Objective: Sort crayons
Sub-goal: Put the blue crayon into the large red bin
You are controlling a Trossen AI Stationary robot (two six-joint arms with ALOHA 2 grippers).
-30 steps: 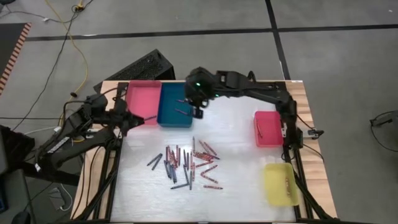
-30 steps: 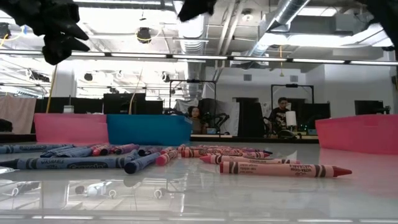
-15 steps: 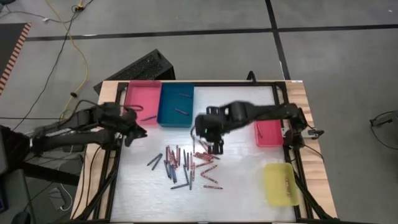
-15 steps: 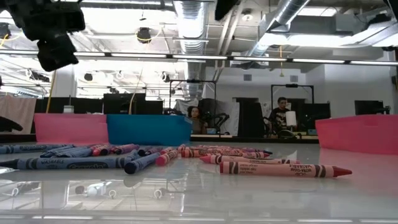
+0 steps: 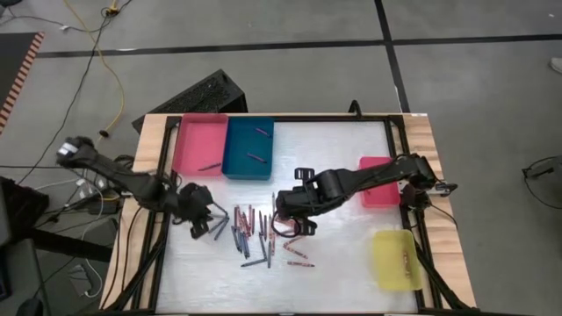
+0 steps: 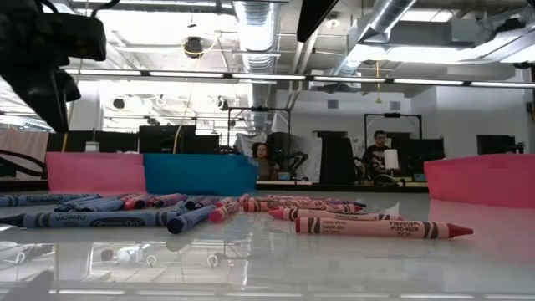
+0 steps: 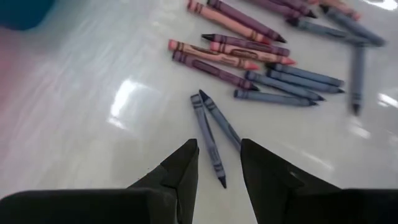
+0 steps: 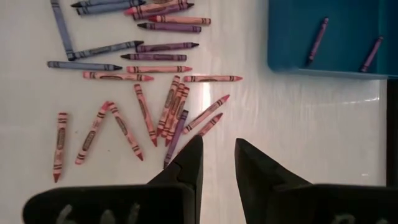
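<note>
Both grippers empty, jaws narrowly apart: left gripper (image 7: 217, 163) over two grey-blue crayons (image 7: 211, 128), right gripper (image 8: 217, 160) beside the crayons (image 5: 263, 233) mid-table. Risk: the touching pair gets pinched together.

Four plastic trays sit on the glossy white tabletop (image 5: 342, 162): a pink tray (image 5: 200, 132) touching a blue tray (image 5: 239, 162) at the back, a red tray (image 5: 384, 195) and a yellow tray (image 5: 389, 254) along the right edge. Yellow cable (image 5: 112, 83) snakes across the floor.
</note>
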